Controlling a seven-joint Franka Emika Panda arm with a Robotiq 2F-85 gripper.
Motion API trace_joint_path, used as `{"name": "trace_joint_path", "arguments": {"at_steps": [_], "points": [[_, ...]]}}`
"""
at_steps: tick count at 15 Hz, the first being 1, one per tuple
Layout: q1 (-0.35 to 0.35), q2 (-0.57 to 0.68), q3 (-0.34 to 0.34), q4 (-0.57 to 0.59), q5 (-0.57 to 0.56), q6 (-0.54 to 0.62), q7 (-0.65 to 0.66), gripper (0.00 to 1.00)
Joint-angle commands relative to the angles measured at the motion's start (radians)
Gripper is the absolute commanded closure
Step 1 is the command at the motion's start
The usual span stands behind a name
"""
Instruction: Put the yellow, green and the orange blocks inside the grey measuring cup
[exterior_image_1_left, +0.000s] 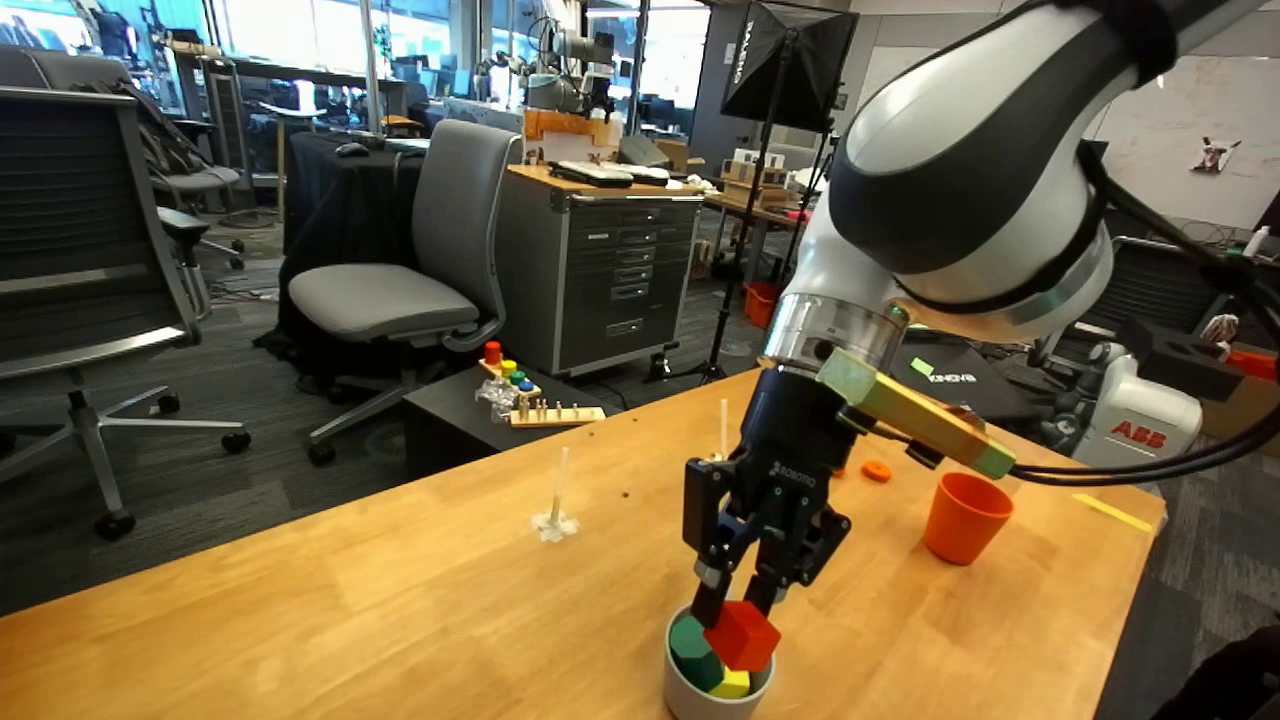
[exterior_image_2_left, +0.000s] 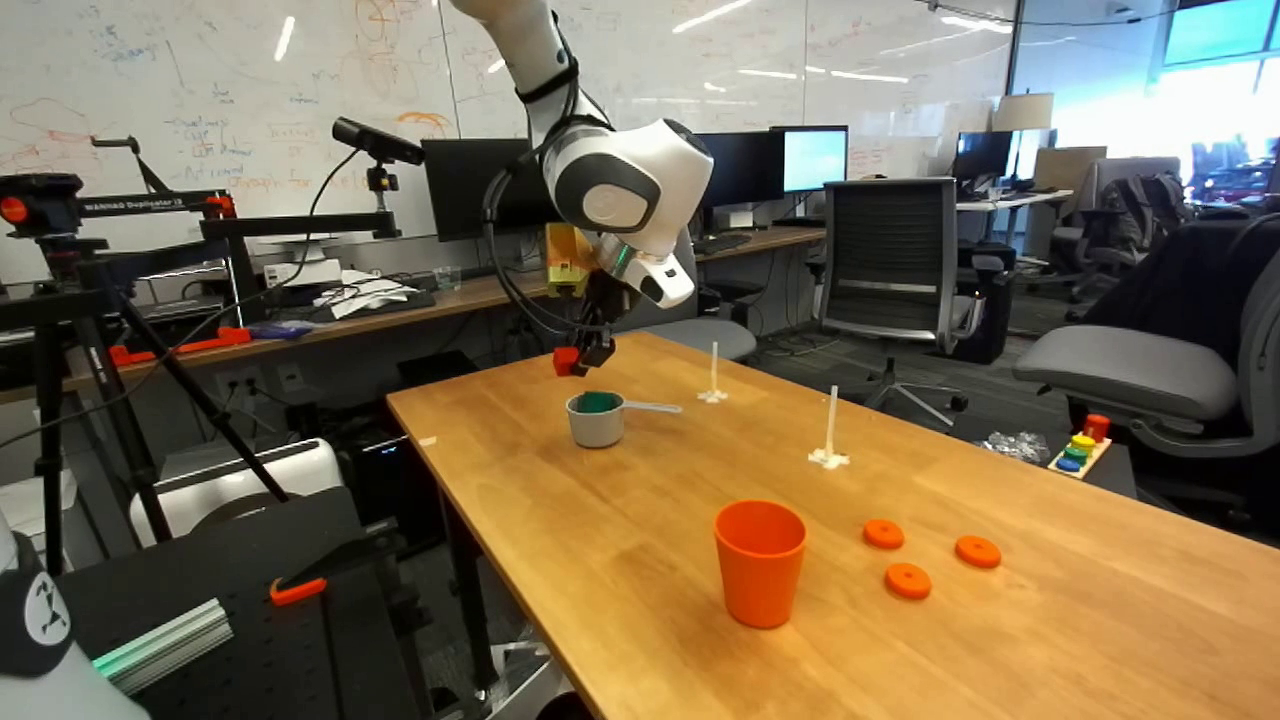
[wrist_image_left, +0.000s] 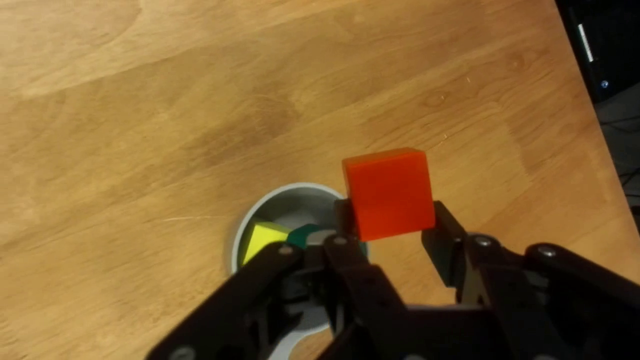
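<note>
Wood worktop (exterior_image_1_left: 400, 620) in an exterior view. Nearest: grey cup (exterior_image_1_left: 702, 706), well in from far edge, yellow block (exterior_image_1_left: 731, 685) and green block (exterior_image_1_left: 692, 648) inside. Gripper (exterior_image_1_left: 735, 600) hangs above it, clamped on red block (exterior_image_1_left: 742, 637). Farther: orange cup (exterior_image_1_left: 963, 520) toward right edge; two pegs (exterior_image_1_left: 559, 490) toward far edge; grey chair (exterior_image_1_left: 385, 300) beyond.

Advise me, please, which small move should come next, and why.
Probably ease the end effector sideways over the grey measuring cup: in the wrist view, the orange-red cube it grips shows mostly to one side of the cup; the yellow block and green block already sit inside.
</note>
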Motion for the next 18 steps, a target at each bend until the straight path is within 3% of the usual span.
{"name": "trace_joint_path", "arguments": {"at_steps": [1, 8, 9, 10, 15, 18], "points": [[0.032, -0.04, -0.043, -0.06, 0.008, 0.073, 0.0, 0.86], [0.044, -0.02, -0.057, -0.083, -0.005, 0.188, 0.006, 0.86], [0.047, -0.019, -0.058, -0.083, -0.009, 0.191, 0.012, 0.36], [0.05, -0.019, -0.059, -0.085, -0.011, 0.2, 0.013, 0.34], [0.05, -0.027, -0.058, -0.083, -0.033, 0.161, 0.019, 0.0], [0.04, -0.001, -0.048, -0.069, -0.022, 0.171, 0.006, 0.0]]}}
